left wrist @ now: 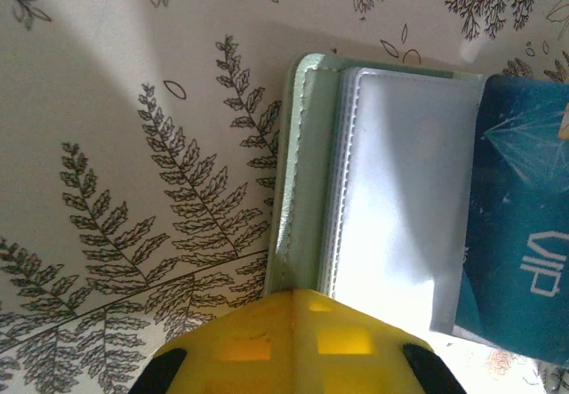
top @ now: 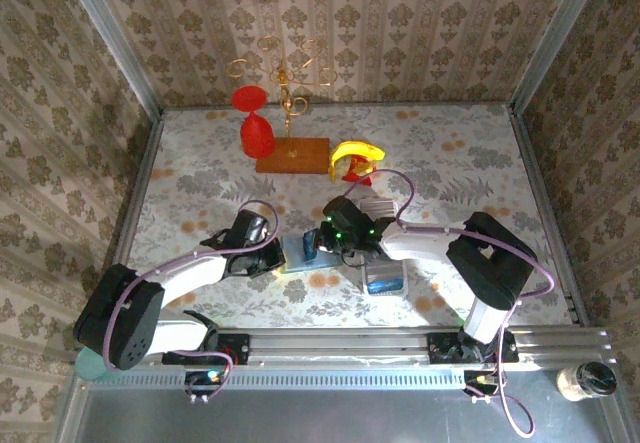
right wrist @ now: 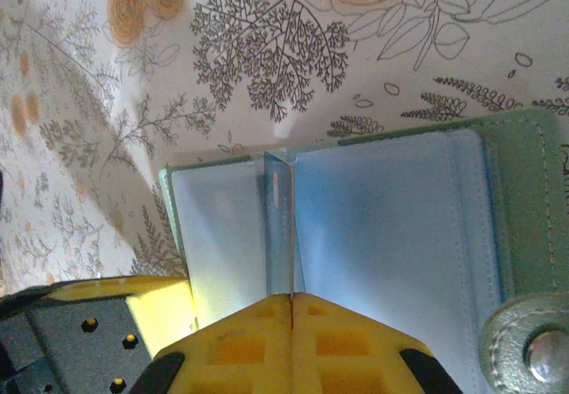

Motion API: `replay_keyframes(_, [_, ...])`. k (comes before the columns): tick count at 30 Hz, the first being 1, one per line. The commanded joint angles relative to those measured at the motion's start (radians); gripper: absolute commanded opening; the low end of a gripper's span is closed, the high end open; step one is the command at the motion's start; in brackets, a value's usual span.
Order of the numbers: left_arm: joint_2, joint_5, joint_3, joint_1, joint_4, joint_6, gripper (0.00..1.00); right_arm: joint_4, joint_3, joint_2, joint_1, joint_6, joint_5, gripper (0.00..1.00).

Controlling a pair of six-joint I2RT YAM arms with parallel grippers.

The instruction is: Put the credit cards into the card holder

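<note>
My left claw (left wrist: pixel 293 345) is closed, its yellow fingers together. Its tips sit on the near edge of the card holder (left wrist: pixel 300 172). I cannot tell whether I am pinching that edge or only pressing it down.

The card holder lies open and flat on the flowered tabletop (top: pixel 200 188), near the middle and just ahead of both my arms. Its sage-green cover faces down and its clear plastic sleeves (left wrist: pixel 400 198) face up.

Just right of the sleeves is the blue credit card (left wrist: pixel 520 225), with white lettering on its face. It overlaps the sleeves' far edge.

My right claw (right wrist: pixel 292 309) is closed too, with its fingers meeting on that card. From this wrist the card looks like a thin blade standing on edge over the open holder, its far end down where two sleeves meet. The holder's green tab (right wrist: pixel 533 349), with its metal snap, lies at the right.

Further right on the tabletop, apart from the holder, is a white tray (top: pixel 371 285).
</note>
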Motion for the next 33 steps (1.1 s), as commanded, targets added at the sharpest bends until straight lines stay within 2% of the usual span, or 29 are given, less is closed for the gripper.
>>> replay_keyframes(1, [0.009,-0.014,-0.017,-0.014,-0.017,0.003,0.00,-0.092,0.008,-0.016,-0.002,-0.045,-0.050,0.00])
replay_keyframes(10, [0.012,-0.016,-0.017,-0.016,-0.015,0.004,0.00,-0.123,0.032,0.002,-0.004,-0.070,-0.107,0.00])
replay_keyframes(20, [0.028,-0.017,-0.011,-0.023,-0.010,0.004,0.00,-0.108,0.080,0.048,-0.004,-0.048,-0.096,0.00])
replay_keyframes(30, [0.037,-0.016,-0.007,-0.028,-0.009,0.010,0.00,-0.200,0.113,0.069,-0.004,-0.081,-0.086,0.00])
replay_keyframes(33, [0.038,-0.016,-0.009,-0.028,-0.009,0.011,0.00,-0.236,0.127,0.077,-0.003,-0.100,-0.091,0.03])
